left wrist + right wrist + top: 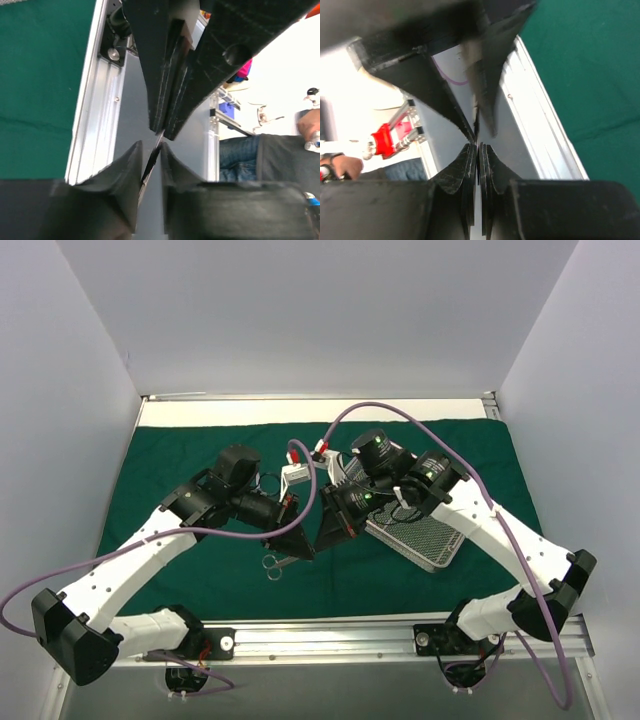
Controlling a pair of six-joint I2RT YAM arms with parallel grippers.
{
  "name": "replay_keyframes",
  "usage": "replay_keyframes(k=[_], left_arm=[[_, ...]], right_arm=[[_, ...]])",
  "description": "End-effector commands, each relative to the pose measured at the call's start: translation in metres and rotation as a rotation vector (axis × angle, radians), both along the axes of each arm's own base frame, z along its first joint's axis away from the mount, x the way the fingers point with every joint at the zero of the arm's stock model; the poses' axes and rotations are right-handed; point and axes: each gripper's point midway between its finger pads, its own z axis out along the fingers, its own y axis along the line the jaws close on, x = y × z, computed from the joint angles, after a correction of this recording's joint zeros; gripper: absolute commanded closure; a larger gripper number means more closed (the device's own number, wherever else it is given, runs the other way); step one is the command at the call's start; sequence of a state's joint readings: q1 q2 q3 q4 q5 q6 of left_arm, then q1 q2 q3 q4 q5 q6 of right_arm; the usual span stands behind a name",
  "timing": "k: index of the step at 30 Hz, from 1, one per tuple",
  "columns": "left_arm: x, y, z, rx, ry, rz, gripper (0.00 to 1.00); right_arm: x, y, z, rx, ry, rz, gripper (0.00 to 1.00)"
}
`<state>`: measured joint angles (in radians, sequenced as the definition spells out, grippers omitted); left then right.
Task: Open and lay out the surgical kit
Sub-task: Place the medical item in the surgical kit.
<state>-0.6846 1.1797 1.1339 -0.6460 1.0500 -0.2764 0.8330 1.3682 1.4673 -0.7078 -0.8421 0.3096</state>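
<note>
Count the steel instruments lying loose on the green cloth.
0: a scissors-like instrument is held above the green cloth, at the grippers' tips. Others may be hidden beneath the left arm, the right arm or in the mesh tray.

Two white robot arms seen from above, left arm (150, 540) and right arm (505, 535) both bent inward, black wrists tipped down, left tool (303, 548) and right tool (324, 538) meeting tip to tip at centre, left fingers (125, 175) a narrow gap apart, right fingers (460, 170) pressed together.

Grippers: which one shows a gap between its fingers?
The left gripper: its fingers stand apart, flanking a slim instrument; the right gripper is pinched shut on it.
</note>
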Motion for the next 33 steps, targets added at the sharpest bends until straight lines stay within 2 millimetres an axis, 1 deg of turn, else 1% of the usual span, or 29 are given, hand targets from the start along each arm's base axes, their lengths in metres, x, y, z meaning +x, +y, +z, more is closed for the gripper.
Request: replay_keyframes(k=[1,2,3,4,5,6,7,8,9,10,11,12,13,14,15,16,17,18,19,20,22,26,29,31,32,33], left_arm=[[0.001,-0.004,0.006,-0.028,-0.037,-0.017,0.84],[0.003,-0.003,0.001,-0.001,-0.04,-0.004,0.98],[0.008,-0.003,-0.002,0.025,-0.051,0.022,0.98],[0.02,-0.002,-0.009,0.07,-0.081,0.076,0.98],[0.028,-0.001,-0.012,0.111,-0.088,0.117,0.98],[0.038,0.0,-0.018,0.151,-0.099,0.169,0.98],[0.055,0.004,-0.026,0.206,-0.122,0.253,0.98],[0.066,0.007,-0.028,0.24,-0.101,0.317,0.98],[0.074,0.009,-0.029,0.255,-0.094,0.362,0.98],[0.085,0.011,-0.028,0.262,-0.098,0.415,0.98],[0.094,0.012,-0.02,0.246,-0.084,0.486,0.98],[0.101,0.015,-0.015,0.225,-0.068,0.527,0.98],[0.109,0.017,-0.009,0.204,-0.069,0.578,0.98],[0.117,0.016,0.006,0.142,-0.063,0.637,0.98],[0.124,0.019,0.01,0.121,-0.052,0.679,0.98],[0.128,0.019,0.017,0.086,-0.047,0.699,0.98],[0.133,0.016,0.034,0.008,-0.045,0.716,0.98],[0.134,0.015,0.04,-0.026,-0.034,0.714,0.98],[0.137,0.014,0.04,-0.047,-0.023,0.718,0.98],[0.14,0.01,0.049,-0.094,-0.017,0.717,0.98],[0.14,0.006,0.052,-0.119,-0.002,0.701,0.98],[0.143,0.002,0.068,-0.214,-0.001,0.707,0.98],[0.145,0.003,0.074,-0.246,0.002,0.715,0.98],[0.145,0.002,0.074,-0.261,0.017,0.716,0.98],[0.146,0.003,0.081,-0.294,0.006,0.72,0.98],[0.146,0.003,0.078,-0.296,0.017,0.723,0.98]], right_arm=[[0.002,0.008,0.017,0.047,-0.034,0.015,1.0],[0.005,0.008,0.015,0.035,-0.036,0.001,1.0],[0.011,0.007,0.013,0.021,-0.04,-0.023,1.0],[0.021,0.006,0.008,-0.006,-0.049,-0.056,0.99],[0.027,0.005,0.004,-0.028,-0.05,-0.078,0.92],[0.038,-0.003,-0.002,-0.072,-0.046,-0.129,0.69],[0.049,-0.006,-0.006,-0.104,-0.054,-0.171,0.6],[0.058,-0.008,-0.008,-0.121,-0.072,-0.215,0.55],[0.066,-0.011,-0.009,-0.132,-0.082,-0.253,0.46],[0.076,-0.016,-0.008,-0.142,-0.079,-0.318,0.42],[0.081,-0.017,-0.008,-0.145,-0.086,-0.348,0.39],[0.085,-0.015,-0.006,-0.131,-0.096,-0.363,0.38],[0.085,-0.013,-0.004,-0.118,-0.081,-0.375,0.37],[0.088,-0.007,-0.004,-0.086,-0.079,-0.378,0.37],[0.085,-0.003,-0.004,-0.06,-0.061,-0.371,0.37],[0.084,-0.001,-0.002,-0.036,-0.05,-0.375,0.36],[0.081,0.003,-0.002,-0.02,-0.023,-0.376,0.36],[0.081,0.008,-0.007,-0.001,-0.015,-0.369,0.35],[0.076,0.012,-0.007,0.018,0.007,-0.343,0.35],[0.076,0.02,-0.001,0.057,0.007,-0.332,0.35],[0.074,0.026,0.0,0.08,0.014,-0.31,0.34],[0.076,0.034,0.007,0.119,0.007,-0.278,0.35],[0.076,0.04,0.02,0.184,0.005,-0.265,0.37],[0.078,0.041,0.02,0.194,0.015,-0.265,0.41],[0.079,0.041,0.018,0.189,0.021,-0.263,0.43],[0.078,0.041,0.018,0.19,0.025,-0.256,0.47]])
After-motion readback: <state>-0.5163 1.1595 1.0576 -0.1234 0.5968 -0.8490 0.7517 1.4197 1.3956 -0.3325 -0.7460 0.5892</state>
